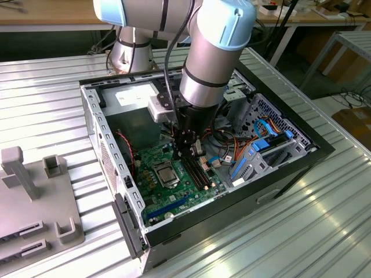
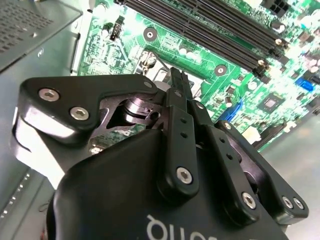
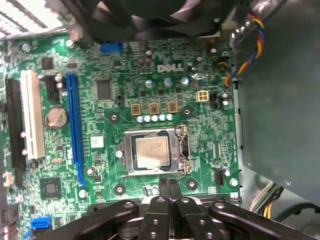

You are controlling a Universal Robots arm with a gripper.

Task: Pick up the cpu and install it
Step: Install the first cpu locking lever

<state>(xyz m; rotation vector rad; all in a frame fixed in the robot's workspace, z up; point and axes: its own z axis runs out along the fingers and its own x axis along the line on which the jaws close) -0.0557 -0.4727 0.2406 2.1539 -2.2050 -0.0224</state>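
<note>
The cpu (image 3: pixel 151 153), a small square chip with a silver-grey face, lies flat inside the metal-framed socket (image 3: pixel 176 150) on the green motherboard (image 3: pixel 100 140). In the exterior view the cpu (image 1: pixel 166 173) sits mid-board inside the open computer case. My gripper (image 3: pixel 168 186) hovers just off one edge of the socket, its two black fingers pressed together with nothing between them. In the second wrist view the gripper (image 2: pixel 179 81) points down at the motherboard (image 2: pixel 235 55). From the exterior view the gripper (image 1: pixel 177 155) hangs a little above the board, slightly behind the socket.
The open black case (image 1: pixel 93 110) walls in the board on all sides. Black memory slots (image 1: pixel 197 171) run beside the socket, and a blue drive bracket (image 1: pixel 255 150) with cables stands at the exterior view's right. A fan (image 3: pixel 150 15) and coloured wires (image 3: pixel 245 55) border the board. A grey fixture (image 1: pixel 35 191) lies outside the case.
</note>
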